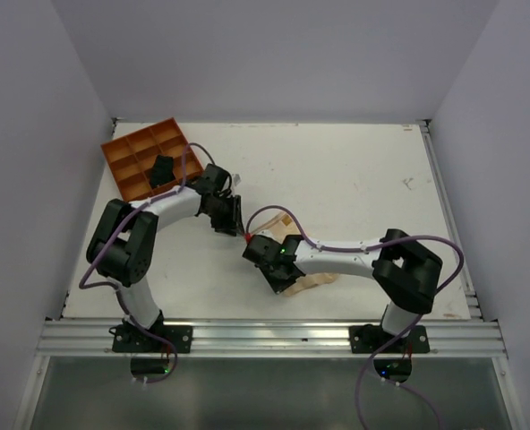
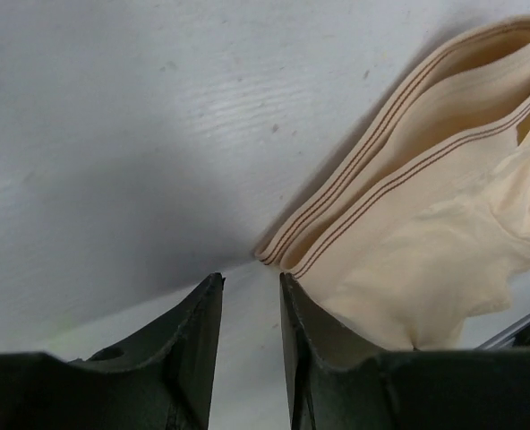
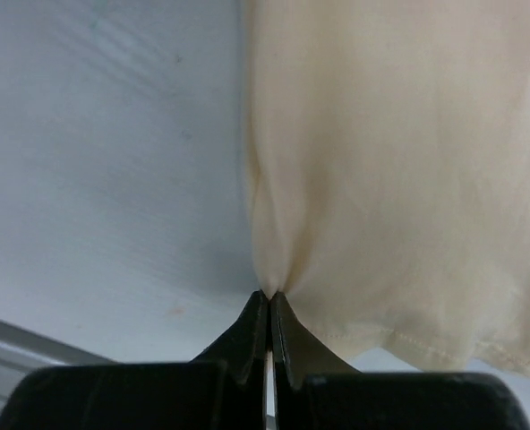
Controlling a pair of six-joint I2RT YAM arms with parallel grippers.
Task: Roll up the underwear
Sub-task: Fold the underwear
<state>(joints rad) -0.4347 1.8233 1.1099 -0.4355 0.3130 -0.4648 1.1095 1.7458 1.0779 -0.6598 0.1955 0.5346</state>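
One underwear (image 1: 317, 280) lying near counter (image 1: 363, 179) front edge, under right arm (image 1: 350, 253). Right jaws clenching its edge, fabric puckering at tips. Left jaws gaping partway, holding nothing; folded waistband (image 2: 278, 255) corner sitting just ahead, long axis running away rightward. Right arm nearer.

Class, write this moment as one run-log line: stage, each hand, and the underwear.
stage: grasping | right hand: shut on underwear edge | left hand: open, beside underwear, holding nothing
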